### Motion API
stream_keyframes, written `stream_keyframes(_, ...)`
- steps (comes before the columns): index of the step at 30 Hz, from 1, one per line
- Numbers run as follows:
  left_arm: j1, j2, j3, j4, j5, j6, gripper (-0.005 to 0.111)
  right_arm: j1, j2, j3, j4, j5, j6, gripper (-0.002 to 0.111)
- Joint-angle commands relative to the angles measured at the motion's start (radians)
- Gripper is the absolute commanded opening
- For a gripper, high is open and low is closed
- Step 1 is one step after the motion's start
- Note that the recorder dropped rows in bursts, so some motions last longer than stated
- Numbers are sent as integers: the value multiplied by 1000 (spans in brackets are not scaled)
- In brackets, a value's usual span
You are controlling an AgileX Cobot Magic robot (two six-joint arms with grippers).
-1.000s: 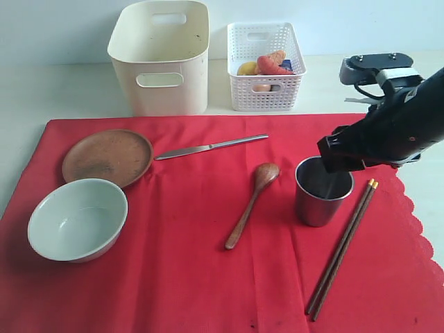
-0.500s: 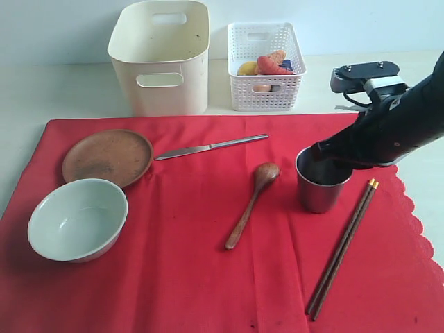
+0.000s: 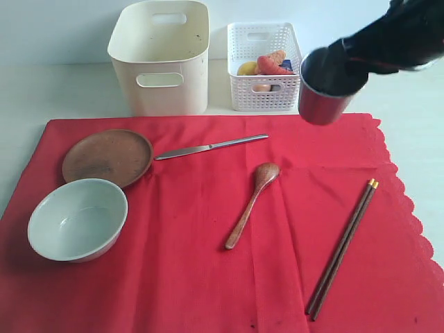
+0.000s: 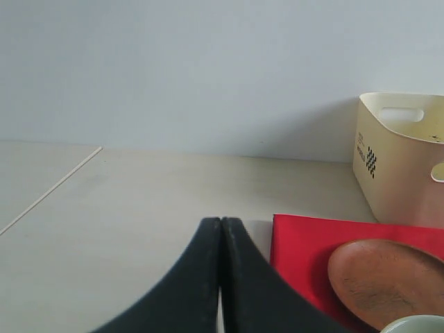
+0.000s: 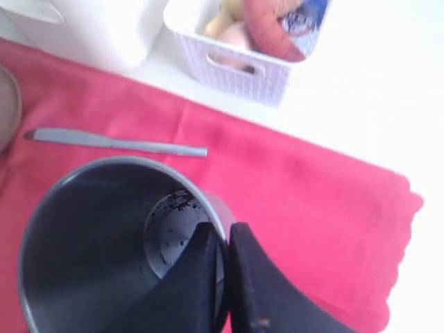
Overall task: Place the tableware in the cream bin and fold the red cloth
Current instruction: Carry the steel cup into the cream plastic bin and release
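Exterior view, upper right: cup (image 3: 325, 97) up in the air, clear of the cloth (image 3: 194, 277), seen against the right side of the basket (image 3: 263, 97) and well right of the bin (image 3: 149, 100).

Right wrist view: right end effector (image 5: 223, 270) clamped on the cup wall, 1 finger inside the rim and 1 outside, mouth of the cup tipped toward the camera. Below it, the far part of the cloth, with the basket ahead.

Left wrist view: left end effector (image 4: 221, 277) closed on nothing, well up over the bare table (image 4: 104, 208) beside the cloth's corner, near the plate (image 3: 107, 156).

Handling, by judgement:
- Probably light, stiff and smooth steel.
- Slippery under a pinch on 1 side of the rim, so apt to pivot or slide out.
- Best carried slowly, without jerks.
- Unlikely to break if dropped, but liable to bounce and roll.
- No better hold on offer than the rim: plain wall, no handle.

Around, on the cloth:
- plate and bowl (image 3: 78, 218) at the left, edges touching or overlapping
- knife (image 3: 211, 146) just right of the plate
- spoon (image 3: 251, 205) near the middle
- 2 chopsticks (image 3: 342, 246) side by side at the right

In the way: the basket with its food, standing between cup and bin. Also the bin's tall wall, calling for a high pass before any release.
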Motion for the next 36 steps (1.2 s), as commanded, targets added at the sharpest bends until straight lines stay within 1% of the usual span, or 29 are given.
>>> stream_keyframes(1, 2, -5, 2, -6, -3, -7, 1, -5, -16, -81, -10, -2, -8, 0)
stream_keyframes(4, 2, -5, 2, -6, -3, -7, 1, -5, -6, -121, 15, -39, -8, 0)
stream_keyframes(10, 2, -5, 2, -6, -3, -7, 1, -5, 36, -159, 34, -209, -8, 0)
stream_keyframes(13, 2, -5, 2, -6, -3, -7, 1, -5, 76, -183, 120, -262, -55, 0)
stream_keyframes(16, 2, -5, 2, -6, -3, -7, 1, -5, 136, -222, 294, -286, -219, 0)
stream_keyframes(19, 2, -5, 2, -6, -3, -7, 1, -5, 220, -262, 511, -302, -435, 0)
stream_keyframes(23, 2, -5, 2, -6, -3, -7, 1, -5, 343, -333, 874, -289, -774, 0)
stream_keyframes(26, 2, -5, 2, -6, -3, -7, 1, -5, 439, -404, 1164, -188, -1023, 0)
stream_keyframes(28, 2, -5, 2, -6, -3, -7, 1, -5, 505, -446, 1322, -68, -1184, 0)
stream_keyframes(29, 2, -5, 2, -6, -3, -7, 1, -5, 538, -462, 1376, -5, -1259, 0)
stream_keyframes(31, 2, -5, 2, -6, -3, -7, 1, -5, 600, -499, 1480, 66, -1355, 0)
stream_keyframes(36, 2, -5, 2, -6, -3, -7, 1, -5, 727, -582, 1480, 82, -1370, 0)
